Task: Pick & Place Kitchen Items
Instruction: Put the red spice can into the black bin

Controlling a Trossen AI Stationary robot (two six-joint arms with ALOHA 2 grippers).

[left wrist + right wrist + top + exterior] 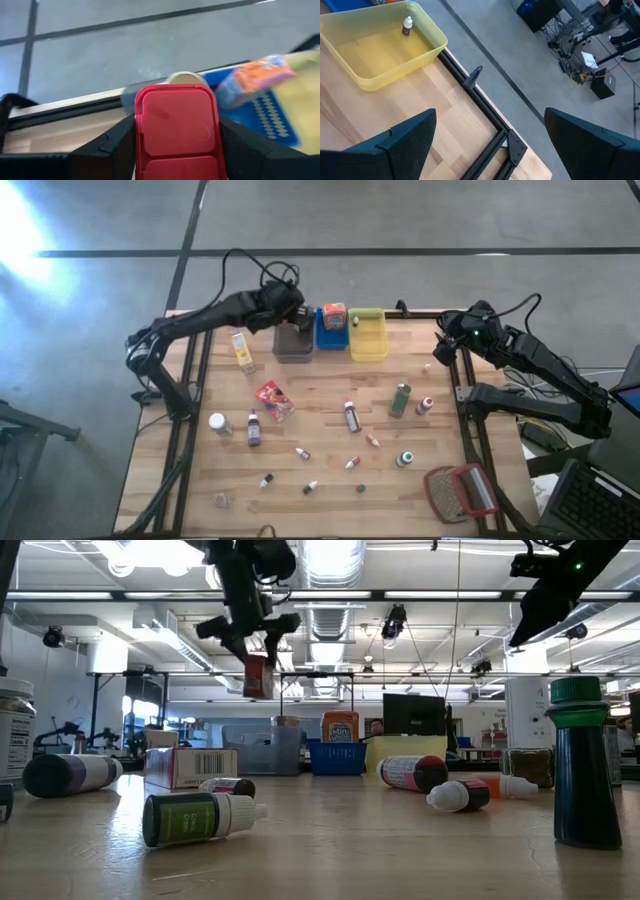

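Observation:
My left gripper (pixel 292 316) hangs above the grey bin (pixel 293 344) at the table's far edge, shut on a small jar with a red flip lid (pixel 176 127). In the low view the jar (pixel 257 676) hangs high over the table. My right gripper (pixel 490 145) waits open and holds nothing at the far right (pixel 442 352). On the table lie a yellow box (pixel 241 350), a red packet (pixel 273 400), a green bottle (pixel 400 400) and several tiny bottles and jars. My left gripper pinches the jar between its two fingers, one on each side of the red lid (pixel 144 125). The fingers (pixel 116 145) slant down from the table's left toward the bins. The jar hangs below them (pixel 257 680), lifted clear of the table and the bin.
Beside the grey bin stand a blue bin (pixel 331 332) holding an orange box (pixel 334 314) and a yellow bin (pixel 380 50) with one small bottle (pixel 407 26) in it. A red-framed grey mesh object (pixel 462 490) lies at the near right corner.

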